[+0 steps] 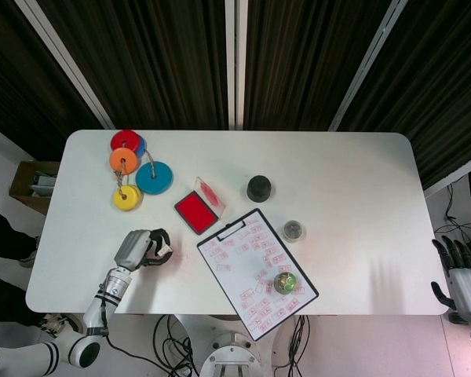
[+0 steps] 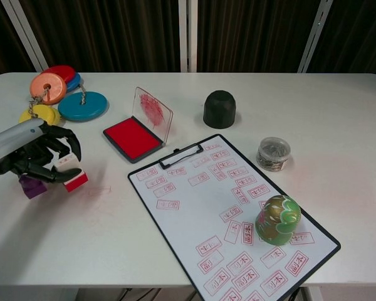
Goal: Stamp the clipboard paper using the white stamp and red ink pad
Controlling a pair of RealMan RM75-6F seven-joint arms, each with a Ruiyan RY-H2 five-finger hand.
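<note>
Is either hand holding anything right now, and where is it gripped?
The left hand holds the white stamp by its white upper body, red face left clear. The right hand holds nothing.

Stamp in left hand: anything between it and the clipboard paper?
Nothing visible. The left hand holds the white stamp over bare table left of the clipboard. The ink pad lies farther back, and the purple block is beside the hand, off that path.
</note>
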